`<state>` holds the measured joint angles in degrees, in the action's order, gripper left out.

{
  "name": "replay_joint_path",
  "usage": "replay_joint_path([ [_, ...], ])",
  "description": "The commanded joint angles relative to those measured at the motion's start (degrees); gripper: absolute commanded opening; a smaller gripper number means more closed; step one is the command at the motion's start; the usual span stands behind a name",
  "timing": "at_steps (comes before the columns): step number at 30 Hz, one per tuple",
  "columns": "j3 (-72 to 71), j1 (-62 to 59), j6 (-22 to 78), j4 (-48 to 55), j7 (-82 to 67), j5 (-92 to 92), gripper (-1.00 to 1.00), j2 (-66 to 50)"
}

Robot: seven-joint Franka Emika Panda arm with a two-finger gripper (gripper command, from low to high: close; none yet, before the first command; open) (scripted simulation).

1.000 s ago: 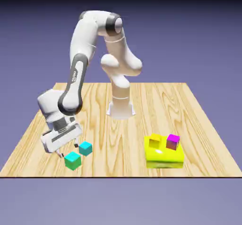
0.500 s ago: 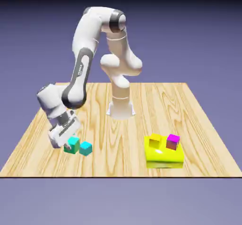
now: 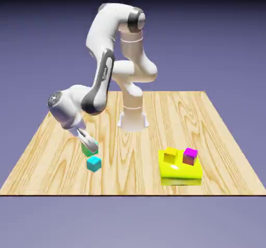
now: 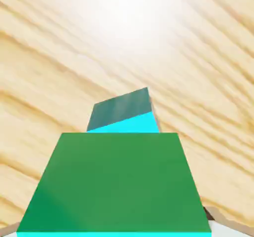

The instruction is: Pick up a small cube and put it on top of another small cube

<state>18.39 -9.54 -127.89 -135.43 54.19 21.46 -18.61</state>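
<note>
The sea-green small cube (image 3: 89, 149) hangs just above the table at the exterior view's left, with my gripper (image 3: 90, 146) shut on it. In the hand view this cube (image 4: 116, 184) fills the lower half and hides my fingertips. The cyan cube (image 3: 94, 163) rests on the wood just below and slightly to the right of the held one in the exterior view. It shows in the hand view as a smaller cyan cube (image 4: 124, 111) just beyond the held cube's far edge, apart from it.
A yellow block (image 3: 180, 172) lies at the exterior view's right, carrying a yellow-orange cube (image 3: 170, 155) and a magenta cube (image 3: 190, 156). The robot's base (image 3: 132, 119) stands at the table's far middle.
My gripper shut on the sea-green cube, lifted it off the table and carried it toward the cyan cube. The arm swung to the exterior view's right; the cyan cube stayed put.
</note>
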Motion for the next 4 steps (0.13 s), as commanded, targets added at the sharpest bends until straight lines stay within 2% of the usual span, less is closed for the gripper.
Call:
replay_joint_path([
  [1, 0.01, 0.0, 0.01, 0.0, 0.12, -0.2, 1.0, 0.0],
  [4, 1.41, 0.21, 4.98, 1.95, 2.01, -2.88, 1.0, 3.45],
])
